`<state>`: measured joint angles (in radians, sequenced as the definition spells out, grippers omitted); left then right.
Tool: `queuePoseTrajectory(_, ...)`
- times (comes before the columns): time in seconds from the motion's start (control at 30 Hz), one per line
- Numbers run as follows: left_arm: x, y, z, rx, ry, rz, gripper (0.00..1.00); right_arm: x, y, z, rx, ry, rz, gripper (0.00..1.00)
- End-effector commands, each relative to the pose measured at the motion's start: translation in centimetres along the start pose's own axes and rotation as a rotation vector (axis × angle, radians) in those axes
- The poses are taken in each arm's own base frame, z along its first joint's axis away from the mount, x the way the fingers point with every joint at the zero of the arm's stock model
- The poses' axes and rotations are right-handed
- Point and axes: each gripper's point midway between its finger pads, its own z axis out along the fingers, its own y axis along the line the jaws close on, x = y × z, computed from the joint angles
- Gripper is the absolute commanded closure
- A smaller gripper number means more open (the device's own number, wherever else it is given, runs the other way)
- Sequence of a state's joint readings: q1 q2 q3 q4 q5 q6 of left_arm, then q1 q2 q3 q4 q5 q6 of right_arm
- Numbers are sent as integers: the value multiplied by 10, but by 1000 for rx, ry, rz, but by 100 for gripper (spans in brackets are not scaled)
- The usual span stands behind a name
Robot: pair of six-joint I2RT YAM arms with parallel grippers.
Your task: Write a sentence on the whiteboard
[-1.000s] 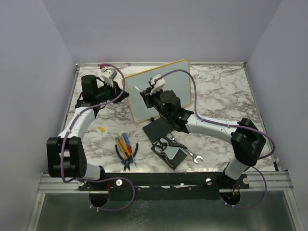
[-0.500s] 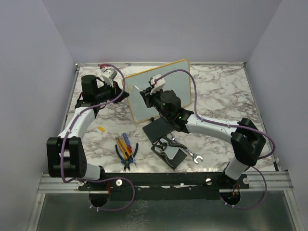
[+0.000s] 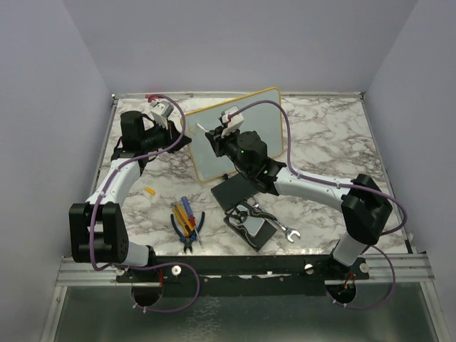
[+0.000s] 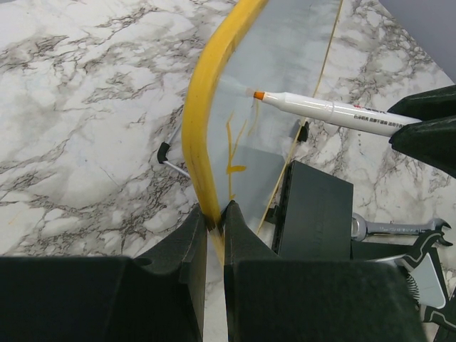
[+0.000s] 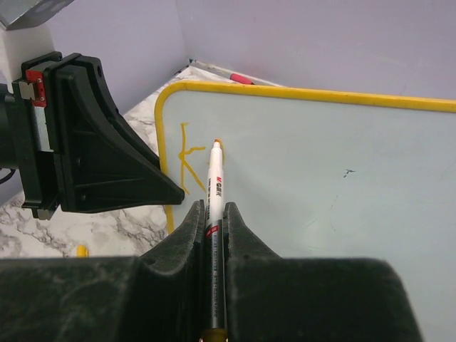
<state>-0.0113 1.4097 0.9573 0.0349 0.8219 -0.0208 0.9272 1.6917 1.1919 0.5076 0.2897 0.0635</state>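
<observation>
Writing on a glossy white, yellow-framed whiteboard (image 5: 320, 171) standing near the counter's (image 3: 328, 142) far edge.
Clamped on a white orange-tipped marker (image 5: 214, 178), the right gripper (image 5: 211, 208) aims it straight ahead at the board; the left gripper (image 4: 214, 215) pinches its yellow rim.

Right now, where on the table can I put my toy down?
The bare marble right of the whiteboard, behind the right arm, is widest. A smaller patch, bar a tiny yellow bit, lies between the left arm and the screwdrivers. The front middle is crowded: black pad, pliers, wrench.
</observation>
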Motion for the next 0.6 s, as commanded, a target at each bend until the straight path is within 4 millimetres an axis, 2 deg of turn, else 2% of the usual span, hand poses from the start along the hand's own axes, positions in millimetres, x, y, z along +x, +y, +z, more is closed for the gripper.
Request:
queuePoseTrajectory(0.0, 23, -4, 4, 8, 75, -15, 100, 4, 3, 8, -23, 7, -11, 99)
queuePoseTrajectory(0.57, 23, -4, 4, 7, 74, -14, 100, 43, -3, -5, -3, 92, 15, 99)
